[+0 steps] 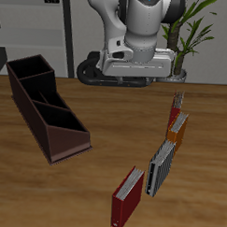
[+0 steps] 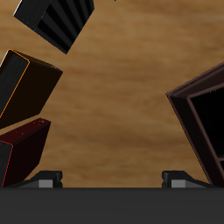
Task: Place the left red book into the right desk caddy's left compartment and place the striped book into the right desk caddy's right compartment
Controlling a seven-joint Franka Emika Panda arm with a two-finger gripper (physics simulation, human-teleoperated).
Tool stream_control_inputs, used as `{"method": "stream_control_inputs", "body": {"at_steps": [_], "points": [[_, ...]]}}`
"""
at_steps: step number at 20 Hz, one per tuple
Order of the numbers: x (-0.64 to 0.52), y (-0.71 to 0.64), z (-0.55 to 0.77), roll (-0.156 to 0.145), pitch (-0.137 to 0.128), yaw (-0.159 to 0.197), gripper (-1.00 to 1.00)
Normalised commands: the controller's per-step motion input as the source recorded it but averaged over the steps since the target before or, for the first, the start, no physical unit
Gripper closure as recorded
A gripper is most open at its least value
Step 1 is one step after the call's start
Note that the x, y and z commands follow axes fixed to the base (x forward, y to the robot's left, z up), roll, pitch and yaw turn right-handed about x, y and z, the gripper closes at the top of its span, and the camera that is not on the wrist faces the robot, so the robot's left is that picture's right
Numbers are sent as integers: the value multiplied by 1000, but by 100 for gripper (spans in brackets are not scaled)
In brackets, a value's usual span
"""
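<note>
Books are standing on edge in a slanting row well apart from the right desk caddy [image 1: 46,109], across a stretch of bare wooden table [image 1: 97,105] from it. The left red book [image 1: 177,108] is standing at the back end of that row, about level with the caddy's middle section. An orange book [image 1: 178,130] is standing just in front of it, and the striped book [image 1: 161,167] is sitting further forward, past the caddy's near end. A second red book [image 1: 128,197] is closing the row, nearest the table's front edge and closest to the caddy's near end. The gripper [image 1: 178,85] is hanging above the bare table between the left red book and the caddy, not touching either as far as I can tell. From the wrist camera the gripper [image 2: 112,182] is showing its fingers [image 2: 48,179] spread wide with only table between them, gripping nothing. That same view is taking in the left red book [image 2: 22,150], the orange book [image 2: 28,87], the striped book [image 2: 57,22] and one end of the caddy [image 2: 179,98]. A potted plant [image 1: 189,39] is standing behind the arm.
</note>
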Motion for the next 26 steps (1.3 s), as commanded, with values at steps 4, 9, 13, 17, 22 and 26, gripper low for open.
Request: {"method": "stream_control_inputs", "body": {"at_steps": [4,9,13,17,22,26], "points": [[-5,210,-46,25,13,-10,-100],[-7,41,-44,18,0,8,-100],[-61,-6,24,-27,-22,-25,-100],[-204,293,-16,-4,-59,-9,-100],[-214,378,-48,-31,-61,-7,-100],[-260,373,-62,1,-56,-27,-100]]}}
